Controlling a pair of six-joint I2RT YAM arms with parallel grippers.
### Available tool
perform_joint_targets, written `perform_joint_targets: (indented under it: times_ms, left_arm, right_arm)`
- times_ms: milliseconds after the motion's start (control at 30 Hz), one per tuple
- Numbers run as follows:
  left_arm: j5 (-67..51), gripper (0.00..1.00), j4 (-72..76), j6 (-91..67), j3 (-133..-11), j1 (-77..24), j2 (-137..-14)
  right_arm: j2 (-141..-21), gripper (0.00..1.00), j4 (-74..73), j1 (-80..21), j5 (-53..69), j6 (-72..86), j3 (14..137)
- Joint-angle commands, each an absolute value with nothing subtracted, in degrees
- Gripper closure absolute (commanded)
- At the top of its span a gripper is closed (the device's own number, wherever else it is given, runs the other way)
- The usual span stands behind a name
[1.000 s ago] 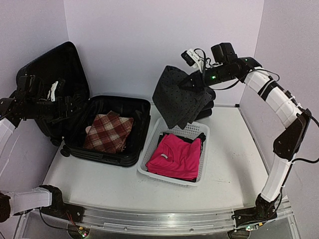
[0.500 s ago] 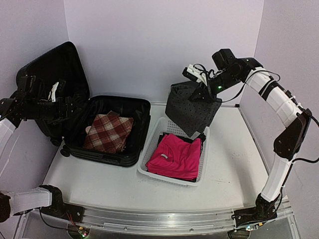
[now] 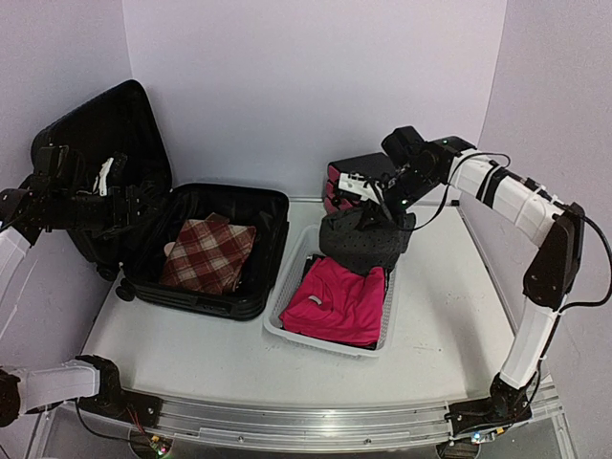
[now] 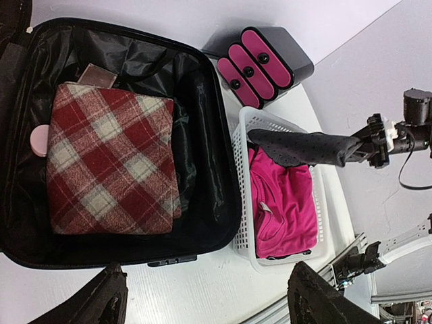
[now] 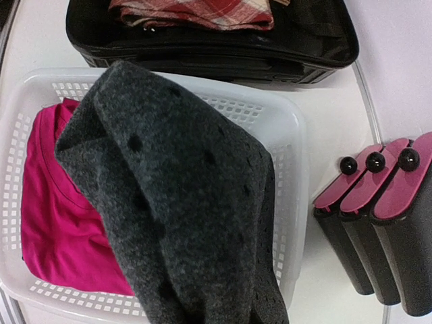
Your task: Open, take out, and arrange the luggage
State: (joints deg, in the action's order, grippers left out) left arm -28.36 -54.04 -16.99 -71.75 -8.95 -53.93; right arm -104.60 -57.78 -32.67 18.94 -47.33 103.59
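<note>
Obs: right gripper (image 3: 375,204) is clamped on a dark grey dotted cloth (image 3: 368,244), which hangs bunched straight beneath it. Under the cloth sits a white basket (image 3: 283,330) holding a pink shirt (image 3: 339,301). The cloth's lower edge is at the basket's far end; contact unclear. Just behind this gripper is a black box with pink drawers (image 3: 346,178).

The left gripper (image 4: 209,283) has its fingers spread wide with nothing between them. The suitcase (image 3: 275,225) lies open below and ahead of it, lid (image 3: 105,120) upright, a folded plaid cloth (image 3: 206,253) inside. The suitcase sits just beside the basket.
</note>
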Motion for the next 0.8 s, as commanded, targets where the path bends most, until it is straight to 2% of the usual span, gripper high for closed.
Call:
perform_joint_targets:
  times_ms: [0,433,567,700,767]
  left_arm:
    - [-29.34,0.18,-52.33,-17.34,-73.13,-8.98,-53.99]
    - [-29.68,0.18,-52.23,-16.7,-71.37,-9.02,-53.8]
    - [-29.21,0.18,-52.26,-16.53,-70.44,-9.04,-53.93]
    - [-29.21,0.18,-52.1,-16.56,-70.31,-9.01,-54.5]
    - [-29.09,0.18,-51.99,-16.72,-70.31,-9.04,-54.55]
  right_arm:
    - [-105.22,1.0,-52.89,-38.09,11.66,-44.91,102.39]
    - [-102.67,1.0,-48.68,-48.78,5.74,-31.01,89.04]
    - [-100.73,0.91,-44.46,-50.26,7.62,-26.94,83.37]
    - [-100.08,0.91,-42.02,-51.74,6.26,-22.21,81.62]
    - [-99.5,0.95,-40.3,-51.96,5.98,-19.2,80.62]
